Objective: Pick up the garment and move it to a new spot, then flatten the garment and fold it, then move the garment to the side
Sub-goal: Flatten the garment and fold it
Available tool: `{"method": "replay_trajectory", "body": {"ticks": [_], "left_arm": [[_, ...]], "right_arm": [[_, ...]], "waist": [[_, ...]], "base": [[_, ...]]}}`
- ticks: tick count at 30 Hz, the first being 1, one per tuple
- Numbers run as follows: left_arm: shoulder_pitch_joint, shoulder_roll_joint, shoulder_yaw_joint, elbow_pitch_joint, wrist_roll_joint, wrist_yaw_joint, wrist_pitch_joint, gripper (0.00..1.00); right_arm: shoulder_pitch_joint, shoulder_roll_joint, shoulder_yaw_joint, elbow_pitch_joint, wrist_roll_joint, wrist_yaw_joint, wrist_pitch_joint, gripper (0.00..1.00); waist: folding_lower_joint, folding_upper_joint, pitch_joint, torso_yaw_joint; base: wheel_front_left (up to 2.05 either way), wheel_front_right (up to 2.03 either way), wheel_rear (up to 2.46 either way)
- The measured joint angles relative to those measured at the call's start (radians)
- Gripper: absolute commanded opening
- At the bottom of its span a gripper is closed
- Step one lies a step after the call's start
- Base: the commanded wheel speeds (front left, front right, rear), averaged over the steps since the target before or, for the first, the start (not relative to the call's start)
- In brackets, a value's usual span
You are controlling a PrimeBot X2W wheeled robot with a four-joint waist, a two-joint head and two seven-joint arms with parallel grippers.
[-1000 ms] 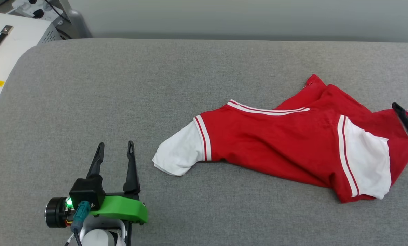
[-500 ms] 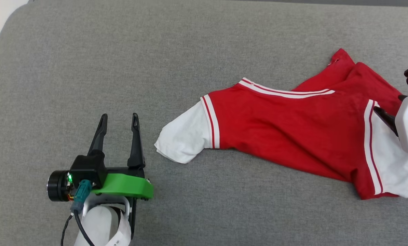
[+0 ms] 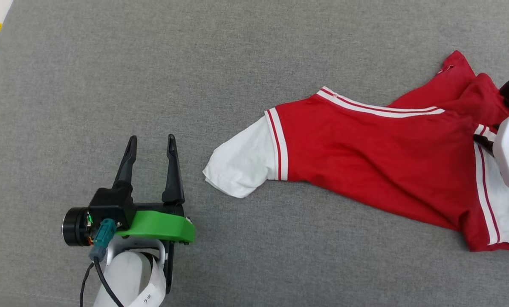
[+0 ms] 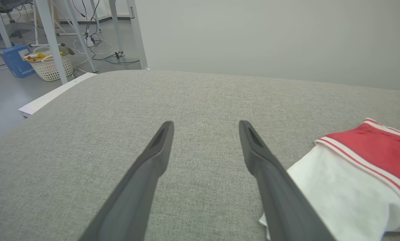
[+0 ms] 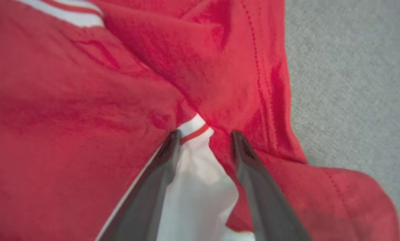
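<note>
A: "Head view?"
B: "Shows left tool released over tabletop, garment crumpled to its right."
A: "Right wrist view?"
B: "Adds right tool, fingers astride the white sleeve at its striped seam; cannot tell whether clenched."

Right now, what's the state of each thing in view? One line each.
garment: unfolded, rumpled, lying on the grey padded surface.
left gripper: open, empty, apart from the garment.
right gripper: open, down on the garment, fingers astride a fold at its white sleeve; nothing lifted.
</note>
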Motion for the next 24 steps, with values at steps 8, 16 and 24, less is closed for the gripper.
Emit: {"method": "replay_trajectory", "body": {"ticks": [8,16,24], "left_arm": [[0.0,0.0,-0.002,0.009,-0.009,0.005,0.0,1.0],[0.006,0.0,-0.005,0.016,-0.016,0.014,0.0,1.0],[0.035,0.0,0.005,0.023,-0.016,0.017,0.0,1.0]], "right_arm": [[-0.106,0.026,0.04,0.047,0.009,0.0,-0.171,0.0],[-0.246,0.039,0.022,0.117,0.0,0.0,-0.33,0.0],[-0.199,0.028,0.075,0.119,0.006,0.0,-0.43,0.0]], "waist": [[0.0001,0.0,-0.039,0.0],[0.0001,0.0001,-0.077,0.004],[0.0001,0.0,-0.123,-0.007]], "base": [[0.0,0.0,0.0],[0.0,0.0,0.0],[0.0,0.0,0.0]]}}
